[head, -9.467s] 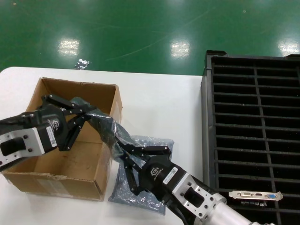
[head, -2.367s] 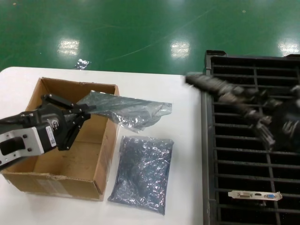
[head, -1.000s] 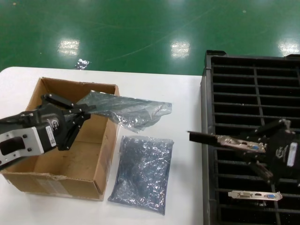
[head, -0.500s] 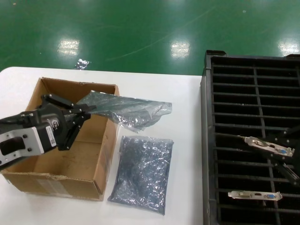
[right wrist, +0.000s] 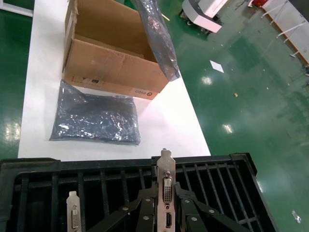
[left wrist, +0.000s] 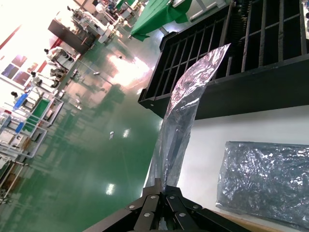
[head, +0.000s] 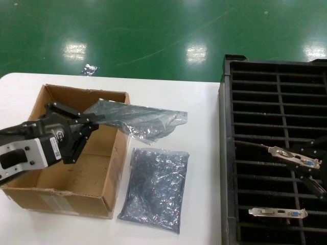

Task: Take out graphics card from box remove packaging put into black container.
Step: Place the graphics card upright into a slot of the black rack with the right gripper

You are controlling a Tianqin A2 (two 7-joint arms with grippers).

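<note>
At the far left the left gripper (head: 88, 124) hovered over the box (head: 76, 189), its jaws pinched together on one end of the packaging (head: 140, 120), which hung out in the air from that grip, across the box's right wall and above the white table (head: 168, 97). The bag looked limp, feather-light and slick: it sagged and creased along its length, so a pinch at one edge seemed enough to carry it, though such film would probably slide out of a loose grip. On the table just right of the box lay a second bag (head: 156, 189), flat and crinkled. Farther right stood the black container (head: 278, 92), its ribs marking narrow slots. Over its lower rows the right gripper (right wrist: 161, 200) held the graphics card (head: 291, 155), jaws clamped on the board close behind the silver bracket, the card tilted a little and apparently not yet seated. The card looked rigid, fairly light and delicate; I judged that the board edges near the bracket were the safe place to hold it, not the components or the contact edge, and that the thin bracket could catch on a rib if lowered askew. Another card (head: 277, 212) already stood in a slot nearer the robot, only its bracket showing.
</note>
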